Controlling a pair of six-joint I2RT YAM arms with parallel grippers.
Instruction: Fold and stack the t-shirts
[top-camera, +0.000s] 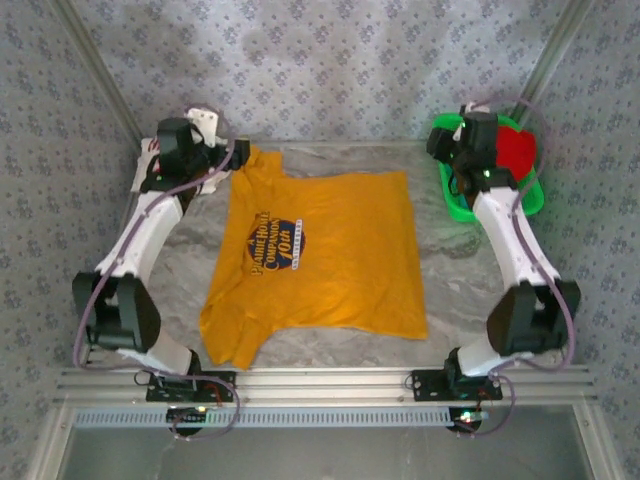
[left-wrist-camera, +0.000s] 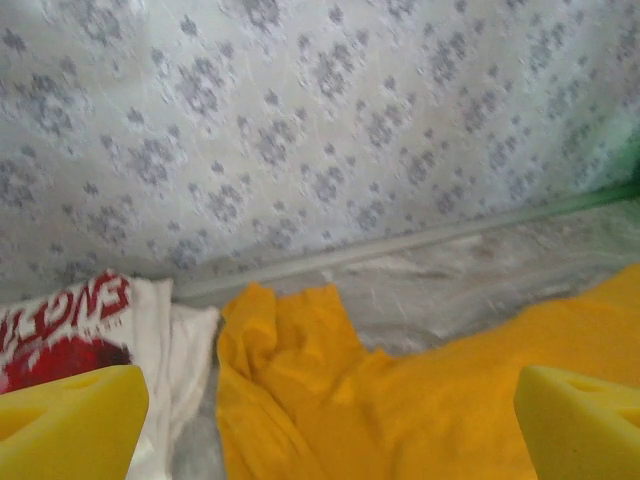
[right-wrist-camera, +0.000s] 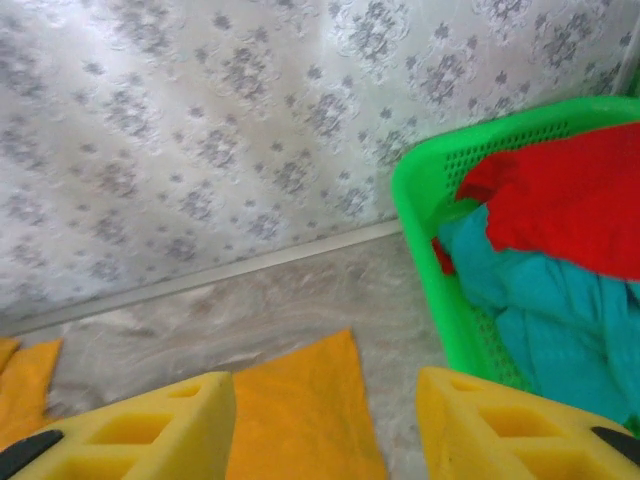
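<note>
A yellow-orange t-shirt (top-camera: 315, 250) with a dark blue chest print lies spread flat in the middle of the table. My left gripper (top-camera: 222, 152) hovers over its far left sleeve (left-wrist-camera: 290, 340), jaws wide open and holding nothing. In the left wrist view the left gripper (left-wrist-camera: 325, 405) has cloth lying loose beneath it. My right gripper (top-camera: 447, 150) stands open above the shirt's far right corner (right-wrist-camera: 300, 410), which rests on the table between the yellow fingers (right-wrist-camera: 140, 430). A white t-shirt (left-wrist-camera: 90, 330) with red graphic lies at the far left. Red (right-wrist-camera: 570, 190) and teal (right-wrist-camera: 560, 320) t-shirts sit in the basket.
The green plastic basket (top-camera: 455, 200) stands at the far right corner, close beside my right gripper; its wall (right-wrist-camera: 430, 260) is just right of the fingers. A patterned backdrop wall (top-camera: 330, 70) closes the far side. Bare marble table (top-camera: 455, 270) shows right of the shirt.
</note>
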